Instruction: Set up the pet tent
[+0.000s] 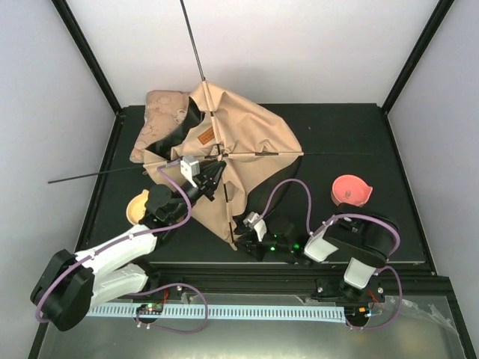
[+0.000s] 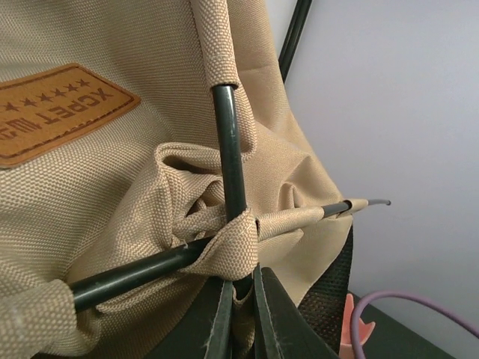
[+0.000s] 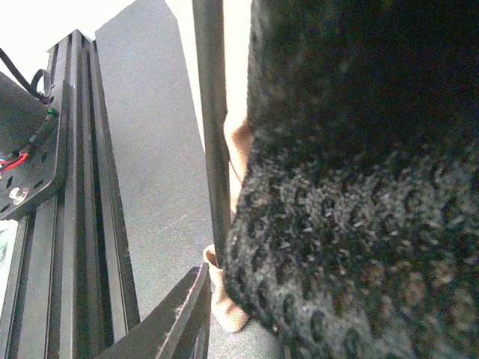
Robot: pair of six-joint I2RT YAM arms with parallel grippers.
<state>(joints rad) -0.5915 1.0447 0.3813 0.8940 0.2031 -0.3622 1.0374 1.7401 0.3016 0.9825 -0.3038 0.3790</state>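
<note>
Tent: the pet tent (image 1: 251,134) was tan woven cloth, held half-raised over the middle of the black table (image 1: 337,127).
Poles: the thin, shiny black poles (image 1: 193,41) crossed in cloth sleeves. One stuck out toward 12 o'clock and one toward 9 o'clock.
Label: the brown leather label (image 2: 52,112) had a stitched edge and small stars, and it read "XCPET".
Lining: the black lining (image 3: 359,224) was a bumpy net.
Left gripper: the left gripper (image 2: 241,299) was pinched tight on the tent cloth at the pole crossing.
Right gripper: the right gripper (image 1: 243,241) was at the tent's 6 o'clock corner. Its fingers were slightly open.
Cushion: the flowery beige cushion (image 1: 161,112) sat at the tent's 10 o'clock.
Bowls: the pink bowl (image 1: 350,191) was at 4 o'clock and the yellow bowl (image 1: 137,206) at 8 o'clock.
</note>
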